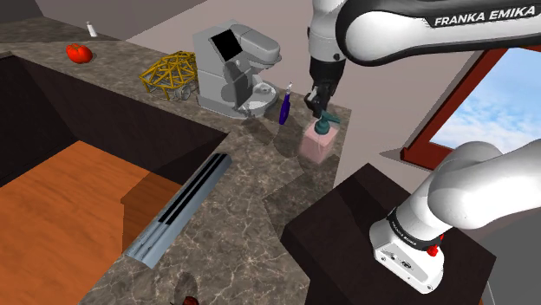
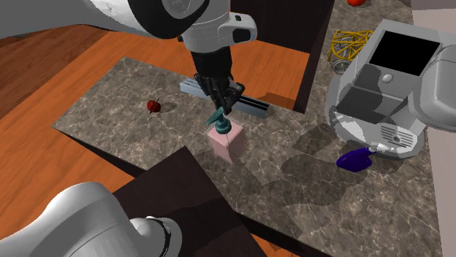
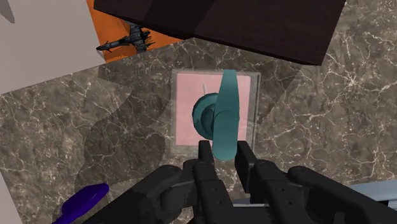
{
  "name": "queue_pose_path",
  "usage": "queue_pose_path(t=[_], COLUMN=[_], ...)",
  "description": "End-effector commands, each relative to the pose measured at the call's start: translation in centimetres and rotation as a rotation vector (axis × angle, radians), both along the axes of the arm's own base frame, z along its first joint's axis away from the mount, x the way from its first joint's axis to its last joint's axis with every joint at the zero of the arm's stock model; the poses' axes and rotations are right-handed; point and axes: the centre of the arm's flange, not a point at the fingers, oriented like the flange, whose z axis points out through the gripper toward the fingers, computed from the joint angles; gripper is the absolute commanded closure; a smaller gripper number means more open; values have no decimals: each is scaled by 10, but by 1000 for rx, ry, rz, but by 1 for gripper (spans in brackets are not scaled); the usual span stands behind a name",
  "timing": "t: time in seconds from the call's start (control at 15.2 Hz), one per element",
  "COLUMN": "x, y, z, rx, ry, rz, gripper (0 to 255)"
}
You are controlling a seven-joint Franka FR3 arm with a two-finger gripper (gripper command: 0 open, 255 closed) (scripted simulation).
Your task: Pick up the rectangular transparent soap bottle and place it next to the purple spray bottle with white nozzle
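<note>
Neighbouring soap bottle: spray bottle, coffee machine.

We see a smooth brown stone desk with pale veins, a pink see-through soap bottle, and an orange wooden floor.

fingers clasp teal pump | pink soap bottle (above marble counter) | purple spray bottle apart
</note>
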Motion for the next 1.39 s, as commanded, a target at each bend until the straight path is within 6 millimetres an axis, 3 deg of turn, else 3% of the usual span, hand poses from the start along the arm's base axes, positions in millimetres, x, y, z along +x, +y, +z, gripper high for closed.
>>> queue_pose_path(t=[0.0, 1.32], x=[17, 201], y=[-18, -208], z=[2, 3], rx=[0, 0], ry=[0, 0], rz=[0, 0], gripper=[255, 255])
